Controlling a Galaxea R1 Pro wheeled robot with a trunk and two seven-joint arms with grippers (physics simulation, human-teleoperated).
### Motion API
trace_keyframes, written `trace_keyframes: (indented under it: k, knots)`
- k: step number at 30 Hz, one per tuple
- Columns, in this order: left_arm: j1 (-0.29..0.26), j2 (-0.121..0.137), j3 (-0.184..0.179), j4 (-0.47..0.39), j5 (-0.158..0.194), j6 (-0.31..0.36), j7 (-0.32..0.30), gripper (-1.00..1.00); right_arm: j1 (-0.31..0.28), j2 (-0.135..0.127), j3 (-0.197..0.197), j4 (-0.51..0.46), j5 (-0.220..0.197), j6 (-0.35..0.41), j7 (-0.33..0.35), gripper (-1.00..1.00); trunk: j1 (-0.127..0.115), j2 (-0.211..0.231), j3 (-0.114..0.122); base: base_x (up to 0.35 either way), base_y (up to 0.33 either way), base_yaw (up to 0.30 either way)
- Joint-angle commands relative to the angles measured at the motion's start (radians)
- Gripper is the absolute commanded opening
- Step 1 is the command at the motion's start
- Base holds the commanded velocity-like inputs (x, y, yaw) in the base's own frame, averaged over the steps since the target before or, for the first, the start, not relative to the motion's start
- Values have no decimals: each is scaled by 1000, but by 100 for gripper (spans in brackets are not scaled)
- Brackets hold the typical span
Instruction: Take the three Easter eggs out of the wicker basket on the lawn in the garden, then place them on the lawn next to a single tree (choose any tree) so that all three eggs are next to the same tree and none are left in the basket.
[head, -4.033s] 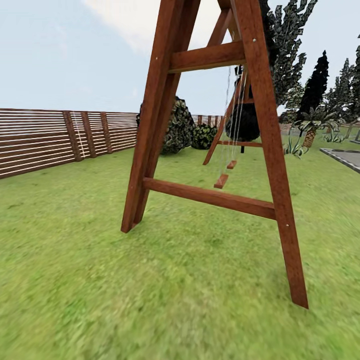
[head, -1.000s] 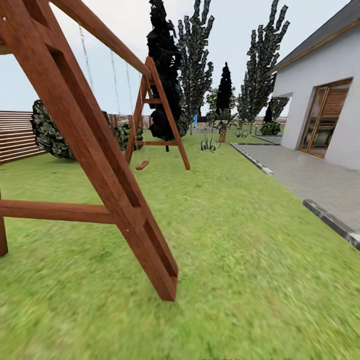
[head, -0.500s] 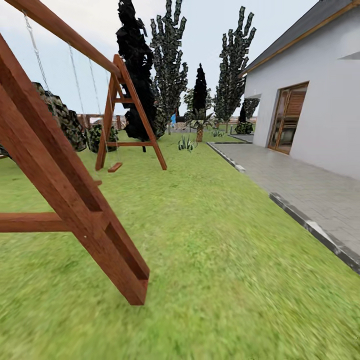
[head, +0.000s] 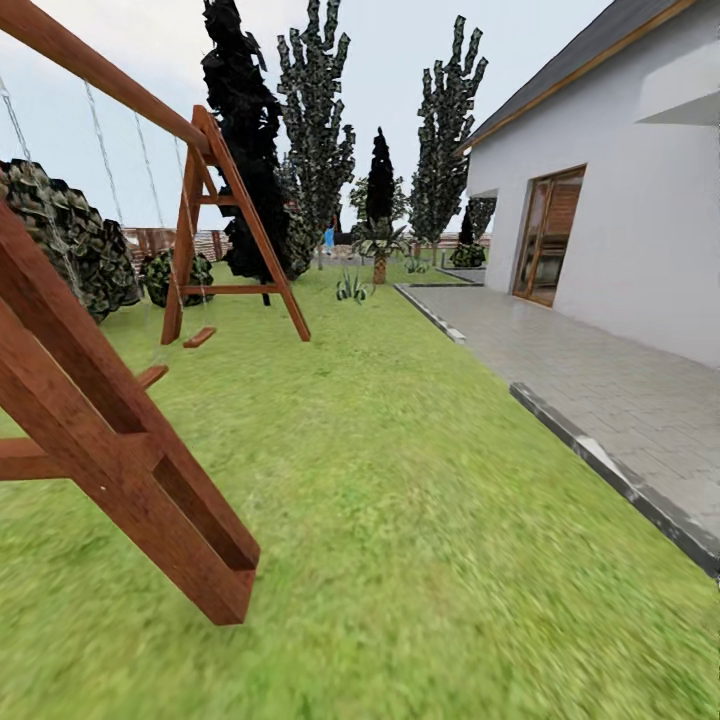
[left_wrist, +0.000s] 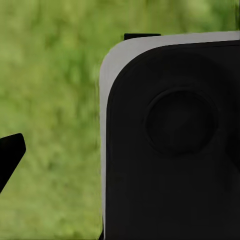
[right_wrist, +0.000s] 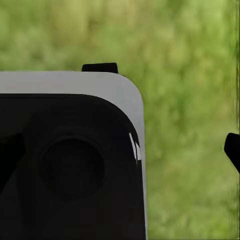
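Note:
The Easter eggs and the wicker basket are out of view. The lawn (head: 400, 480) spreads ahead of me as mottled green grass. Far ahead stand two trees with dark green, pale-spotted crowns, one tree (head: 318, 130) behind the swing and another tree (head: 445, 130) near the house. In the left wrist view a single black fingertip (left_wrist: 10, 155) shows over blurred grass beside a dark robot body part (left_wrist: 170, 145). The right wrist view likewise has one black fingertip (right_wrist: 232, 150) over grass beside a dark body part (right_wrist: 70, 165). Nothing shows between the fingers.
A brown wooden swing frame has a near leg (head: 130, 450) close at my left and a far A-frame (head: 225, 230) beyond. An all-black columnar tree (head: 240, 130), dark bushes (head: 70, 240) and a short palm (head: 380, 245) stand further off. A paved terrace (head: 620, 390) with a kerb and a white house (head: 640, 200) lie to the right.
The whole head view has shifted: the camera has turned right and moved on, so the swing frame has slid left in the picture and the house and terrace have come in.

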Motion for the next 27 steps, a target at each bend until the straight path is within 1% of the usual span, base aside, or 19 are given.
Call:
trace_keyframes:
  k: [1,11,27]
  knots:
    - [0,0,1,-1,0,-2,0,100,-1,1,-5,1,0,-3,0,100,0,0,-1,96,-296,-3]
    - [0,0,1,-1,0,-2,2,100,-1,1,-5,1,0,-3,0,100,0,0,-1,113,-293,-1]
    - [0,0,1,-1,0,-2,0,100,-1,1,-5,1,0,-3,0,100,0,0,-1,227,-231,0]
